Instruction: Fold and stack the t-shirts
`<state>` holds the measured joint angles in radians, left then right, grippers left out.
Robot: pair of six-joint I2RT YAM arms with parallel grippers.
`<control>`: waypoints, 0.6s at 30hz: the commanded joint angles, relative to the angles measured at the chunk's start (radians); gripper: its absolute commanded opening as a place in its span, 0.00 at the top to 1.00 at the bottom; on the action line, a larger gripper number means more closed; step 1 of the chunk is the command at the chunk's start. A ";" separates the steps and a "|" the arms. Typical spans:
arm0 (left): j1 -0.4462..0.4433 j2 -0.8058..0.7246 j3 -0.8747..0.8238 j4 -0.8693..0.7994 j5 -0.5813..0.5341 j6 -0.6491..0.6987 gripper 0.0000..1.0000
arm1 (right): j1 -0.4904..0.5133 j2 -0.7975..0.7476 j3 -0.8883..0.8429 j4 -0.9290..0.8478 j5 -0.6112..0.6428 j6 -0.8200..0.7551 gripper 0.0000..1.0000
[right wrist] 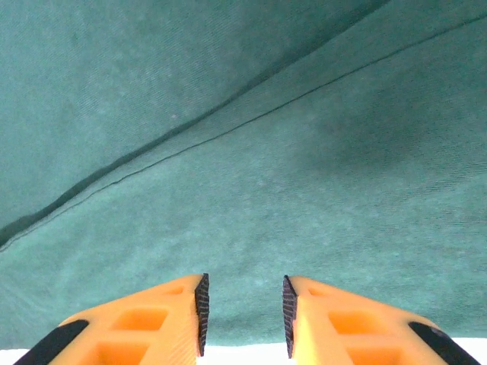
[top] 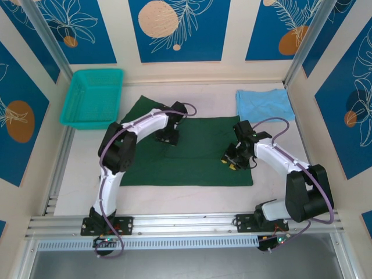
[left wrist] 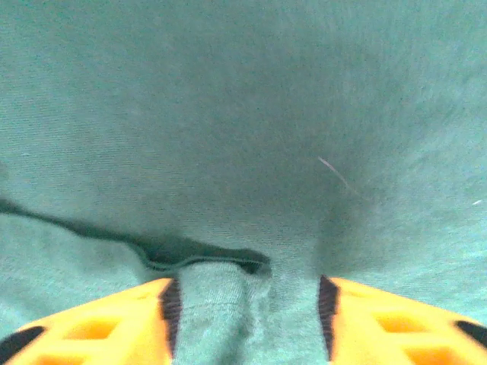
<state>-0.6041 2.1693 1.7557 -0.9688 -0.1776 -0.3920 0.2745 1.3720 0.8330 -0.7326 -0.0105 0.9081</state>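
Top external view has the green t-shirt (top: 192, 157) spread mid-table, long axis left to right, with the left gripper (top: 168, 139) parted over its far middle and the right gripper (top: 231, 164) parted near its right edge; the blue t-shirt (top: 264, 104) lies folded far right.

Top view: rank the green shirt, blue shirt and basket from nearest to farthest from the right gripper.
1. Green shirt: spread mid-table, directly under the right gripper.
2. Blue shirt: folded, at the far right of the table.
3. Basket: far left corner, across the table.
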 commanded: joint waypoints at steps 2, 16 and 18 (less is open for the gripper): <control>0.050 -0.154 0.102 -0.061 -0.042 -0.014 0.31 | -0.060 -0.021 0.017 -0.059 0.024 -0.017 0.65; 0.325 -0.588 -0.648 0.111 0.364 -0.066 0.46 | -0.109 -0.071 -0.137 0.011 -0.052 0.052 0.65; 0.344 -0.614 -0.748 0.140 0.364 -0.074 0.47 | -0.100 -0.069 -0.166 0.021 -0.054 0.072 0.65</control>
<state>-0.2874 1.5948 1.1122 -0.8772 0.1070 -0.4286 0.1608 1.3125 0.6987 -0.7250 -0.0273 0.9333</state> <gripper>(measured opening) 0.534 0.346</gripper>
